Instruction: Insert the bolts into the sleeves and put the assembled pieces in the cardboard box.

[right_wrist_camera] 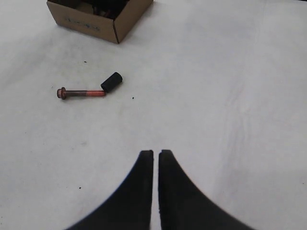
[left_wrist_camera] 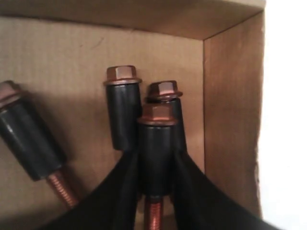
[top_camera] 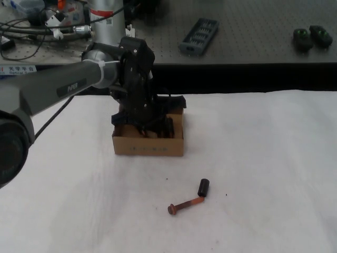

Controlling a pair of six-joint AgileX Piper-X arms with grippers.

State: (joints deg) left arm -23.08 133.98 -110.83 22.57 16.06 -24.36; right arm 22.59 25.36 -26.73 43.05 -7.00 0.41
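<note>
My left gripper (left_wrist_camera: 157,155) is down inside the cardboard box (left_wrist_camera: 230,96), shut on an assembled piece (left_wrist_camera: 156,139), a black sleeve with a copper bolt through it. Three more assembled pieces lie on the box floor, one of them (left_wrist_camera: 122,112) just beside the held one. In the high view the left gripper (top_camera: 150,124) hangs over the box (top_camera: 148,145). A loose copper bolt (top_camera: 184,204) lies on the white cloth in front of the box, its tip touching a loose black sleeve (top_camera: 203,187). My right gripper (right_wrist_camera: 156,165) is shut with nothing in it, hovering over the cloth short of the bolt (right_wrist_camera: 81,92) and sleeve (right_wrist_camera: 111,82).
White cloth (top_camera: 263,174) covers the bench around the box. Behind it a dark perforated board carries a black rack (top_camera: 199,35), two small dark parts (top_camera: 313,37) and cables (top_camera: 31,26) at the far left.
</note>
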